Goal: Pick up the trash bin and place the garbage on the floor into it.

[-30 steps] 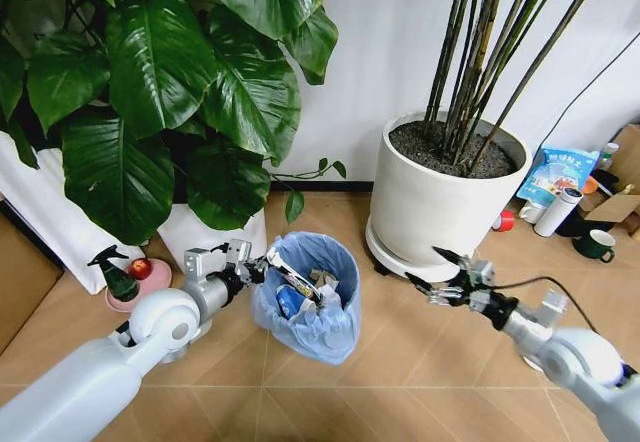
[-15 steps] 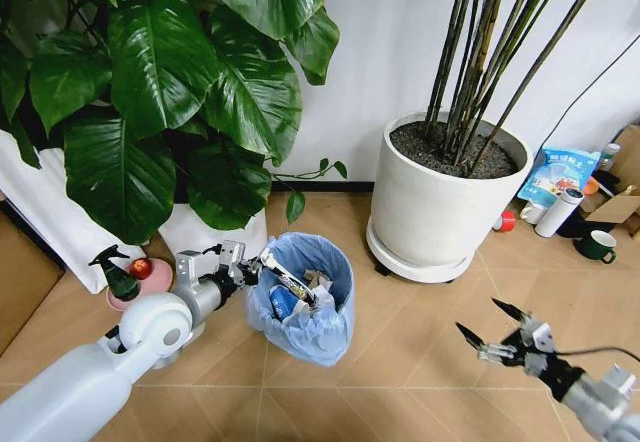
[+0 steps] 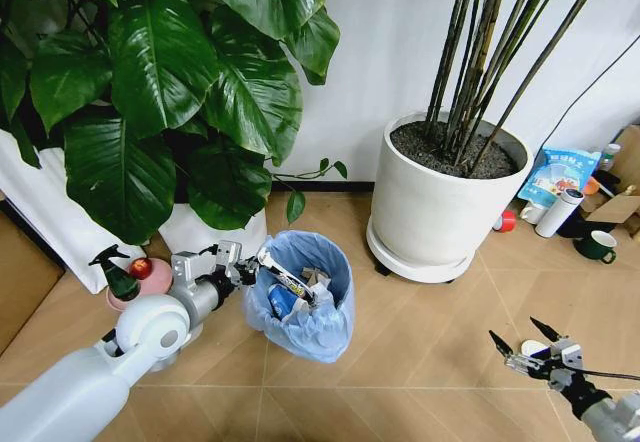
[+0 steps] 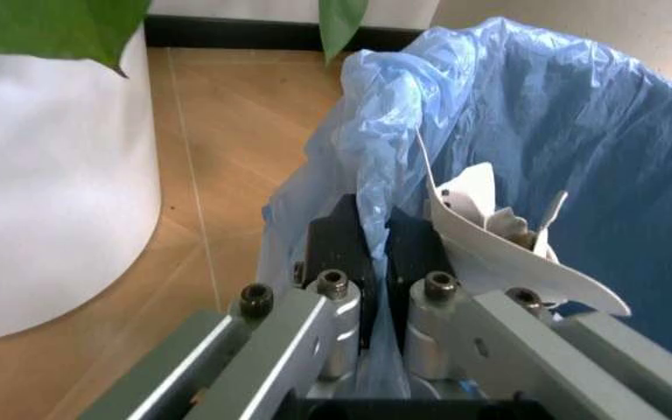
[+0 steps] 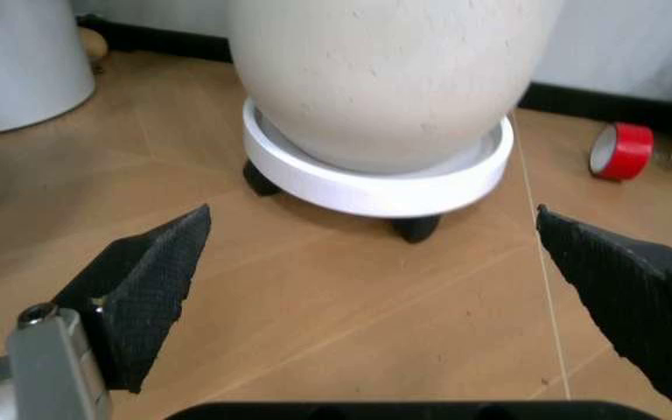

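Head view gives you the trash bin (image 3: pixel 300 295) on the floor (image 3: pixel 420 362) just left of centre, in front of the leafy plant's white pot (image 3: pixel 205 232), lined with its crinkly blue bag and holding crumpled white tissues and a blue-white packet (image 3: pixel 285 300). Your left gripper (image 3: pixel 262 262) sits at the bin's 9 o'clock rim. From the left wrist view you can see its black fingers (image 4: pixel 339 241) pressed together on a fold of the blue bag at the rim, with a white scrap (image 4: pixel 493 241) just inside.

Your right gripper (image 3: pixel 527 347) hangs low at about 4 o'clock in the head view, well apart from the bin, fingers spread wide and holding nothing. Through the right wrist view the spread tips frame bare floor, with the large white pot (image 5: pixel 388 79) on its footed saucer straight ahead and a small roll of red tape (image 5: pixel 619 150) lying beside it, at 2 o'clock
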Tool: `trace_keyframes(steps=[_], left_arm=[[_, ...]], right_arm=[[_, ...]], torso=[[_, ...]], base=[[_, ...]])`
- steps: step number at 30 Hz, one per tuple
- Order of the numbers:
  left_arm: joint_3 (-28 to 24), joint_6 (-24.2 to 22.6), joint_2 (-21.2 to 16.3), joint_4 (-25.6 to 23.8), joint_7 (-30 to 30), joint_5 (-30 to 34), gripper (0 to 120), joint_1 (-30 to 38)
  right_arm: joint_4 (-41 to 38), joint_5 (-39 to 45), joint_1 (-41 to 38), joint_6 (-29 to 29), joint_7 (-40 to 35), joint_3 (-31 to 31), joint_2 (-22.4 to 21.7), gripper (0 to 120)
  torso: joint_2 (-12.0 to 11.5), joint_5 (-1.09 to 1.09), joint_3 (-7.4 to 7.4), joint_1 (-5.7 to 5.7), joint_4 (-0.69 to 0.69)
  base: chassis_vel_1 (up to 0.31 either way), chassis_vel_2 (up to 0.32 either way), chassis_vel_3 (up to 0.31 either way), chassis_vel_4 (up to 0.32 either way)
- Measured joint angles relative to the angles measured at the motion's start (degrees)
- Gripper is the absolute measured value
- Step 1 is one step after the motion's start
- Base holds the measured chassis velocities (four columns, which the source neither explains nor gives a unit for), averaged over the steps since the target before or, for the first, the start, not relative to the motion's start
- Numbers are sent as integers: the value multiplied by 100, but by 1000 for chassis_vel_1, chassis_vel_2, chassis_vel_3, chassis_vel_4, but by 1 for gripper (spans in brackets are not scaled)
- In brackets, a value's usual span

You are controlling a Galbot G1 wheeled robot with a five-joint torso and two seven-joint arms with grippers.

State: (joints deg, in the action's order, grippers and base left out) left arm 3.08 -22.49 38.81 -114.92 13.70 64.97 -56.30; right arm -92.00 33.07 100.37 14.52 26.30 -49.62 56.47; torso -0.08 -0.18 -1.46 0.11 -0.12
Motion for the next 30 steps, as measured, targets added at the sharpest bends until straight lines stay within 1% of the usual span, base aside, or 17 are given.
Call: trace_keyframes(steps=[7, 16, 23, 30], left_arm=[[70, 4, 30, -13, 1, 2, 0, -57], [70, 6, 155, 8, 3, -35, 0, -87], [88, 6, 197, 10, 7, -44, 0, -114], [151, 12, 291, 13, 9, -100, 0, -186]], right_arm=[[476, 41, -374, -5, 61, 114, 190, 100], [805, 82, -679, -55, 162, 252, 452, 100], [906, 84, -832, -81, 180, 291, 610, 100], [754, 56, -803, -88, 230, 256, 671, 100]], torso=[[-1, 0, 0, 0, 0], [-1, 0, 0, 0, 0], [-1, 0, 0, 0, -1], [-1, 0, 0, 0, -1]], base=[[0, 0, 0, 0], [0, 0, 0, 0], [0, 0, 0, 0], [0, 0, 0, 0]])
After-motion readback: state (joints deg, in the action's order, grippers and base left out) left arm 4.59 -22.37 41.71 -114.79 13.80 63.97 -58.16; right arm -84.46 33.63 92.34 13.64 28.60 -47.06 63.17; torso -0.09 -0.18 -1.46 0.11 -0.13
